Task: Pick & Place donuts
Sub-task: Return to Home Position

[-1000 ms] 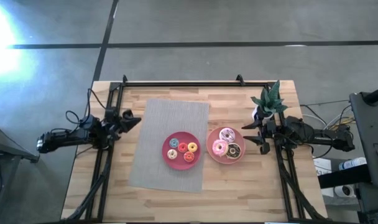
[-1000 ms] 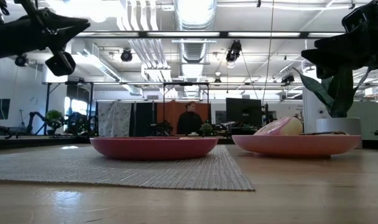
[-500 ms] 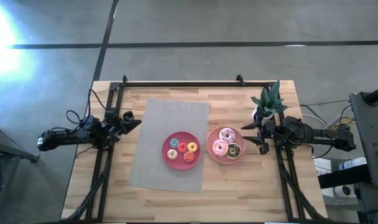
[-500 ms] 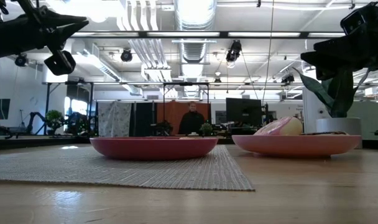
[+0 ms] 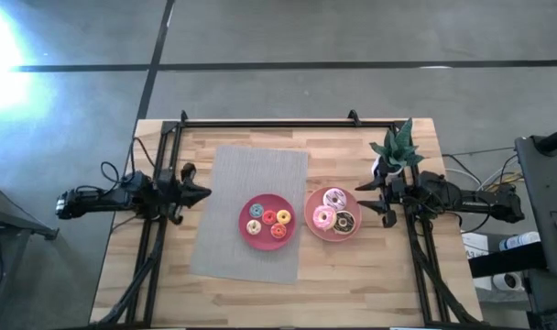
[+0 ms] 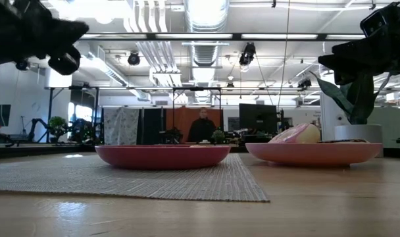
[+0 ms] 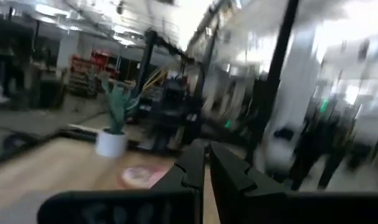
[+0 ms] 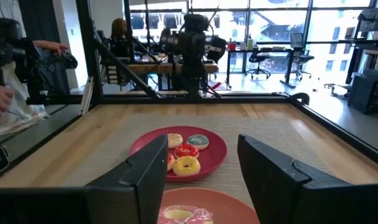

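Note:
Three larger donuts, two pink-frosted (image 5: 334, 198) (image 5: 323, 218) and one chocolate (image 5: 344, 221), lie on the right pink plate (image 5: 311, 203) on the bare wood. Several tiny donuts (image 5: 269, 217) lie on the left pink plate (image 5: 247, 207), which sits on a grey mat (image 5: 251, 165). My right gripper (image 5: 371, 203) (image 8: 201, 155) hovers open just right of the right plate, pointing left across both plates. My left gripper (image 5: 203, 193) (image 7: 206, 163) is shut, above the mat's left edge, pointing right. In the low view only one pink donut (image 6: 295, 134) shows over the plate rim (image 6: 312, 153).
A small potted plant (image 5: 395, 151) stands at the table's far right, just behind my right gripper. A black frame rail (image 5: 269, 122) runs along the far edge, with rails down both sides. Bare wood lies along the near edge. People show in the room beyond the table.
My left gripper has swung its tip toward the near edge, turning from a slant toward the far right to point straight right at the plates. My right gripper has kept still. The donuts and plates have not moved.

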